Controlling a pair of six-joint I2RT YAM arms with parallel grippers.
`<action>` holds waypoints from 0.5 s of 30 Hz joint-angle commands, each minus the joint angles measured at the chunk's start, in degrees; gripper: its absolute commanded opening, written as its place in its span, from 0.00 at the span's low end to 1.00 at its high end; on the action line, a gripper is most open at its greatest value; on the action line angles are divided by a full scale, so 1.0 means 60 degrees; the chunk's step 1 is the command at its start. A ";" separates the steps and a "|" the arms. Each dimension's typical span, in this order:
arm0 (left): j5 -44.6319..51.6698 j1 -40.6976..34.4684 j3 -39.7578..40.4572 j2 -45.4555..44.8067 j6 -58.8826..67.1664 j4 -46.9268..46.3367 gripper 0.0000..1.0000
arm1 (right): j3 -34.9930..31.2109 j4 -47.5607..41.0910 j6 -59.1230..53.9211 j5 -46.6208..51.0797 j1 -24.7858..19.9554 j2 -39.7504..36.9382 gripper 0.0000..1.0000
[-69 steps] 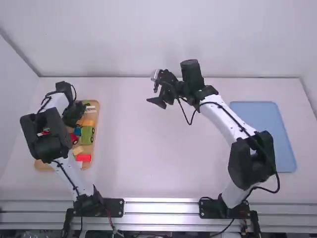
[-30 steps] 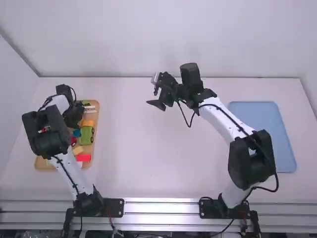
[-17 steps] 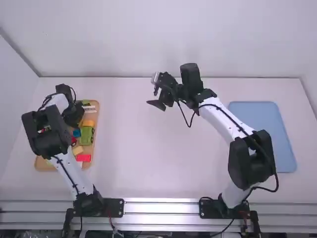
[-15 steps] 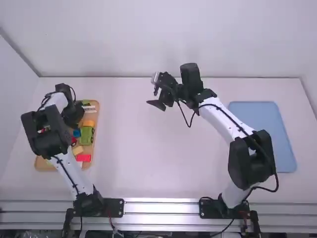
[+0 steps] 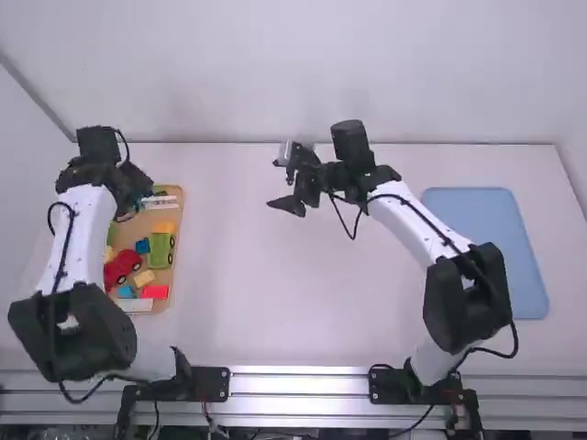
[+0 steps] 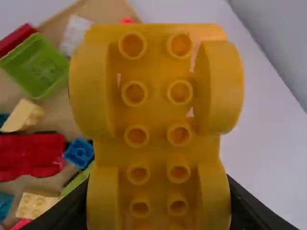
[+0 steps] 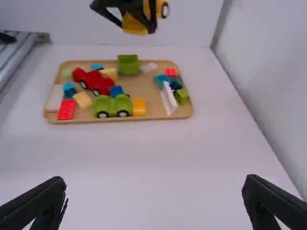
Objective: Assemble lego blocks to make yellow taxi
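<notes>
Above the far left part of the tray is my left gripper (image 5: 136,197), seen from behind in the high view. In the left wrist view my left gripper (image 6: 158,206) is shut on a yellow wheeled chassis (image 6: 156,110), its studded side facing the camera. The right wrist view shows the yellow chassis (image 7: 135,24) held up above the tray by that gripper. Over the middle of the table, my right gripper (image 5: 289,188) hangs with nothing in it; in the right wrist view my right gripper (image 7: 154,196) has its fingers wide apart.
The wooden tray (image 7: 158,114) holds a red car (image 7: 93,81), a green car base (image 7: 112,106), a green block (image 7: 128,64), an orange block (image 7: 139,107) and several small blocks. A blue mat (image 5: 486,247) lies at the right.
The left arm has lifted and swung leftward, bringing its gripper up off the tray with the yellow chassis and uncovering the red car. The right gripper has shifted slightly.
</notes>
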 commanded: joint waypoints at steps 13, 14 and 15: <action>0.1453 -0.4014 -0.2127 0.0459 0.6823 -0.0164 0.13 | -0.0018 0.0193 0.0608 -0.4226 -0.0302 -0.0987 0.98; 0.1738 -0.4299 -0.2127 0.0703 0.7311 -0.0135 0.11 | -0.0022 0.0284 0.0980 -0.3876 -0.0277 -0.1078 0.98; 0.1865 -0.4430 -0.2124 0.0812 0.7519 -0.0127 0.10 | -0.0029 0.0342 0.1191 -0.3632 -0.0244 -0.1144 0.98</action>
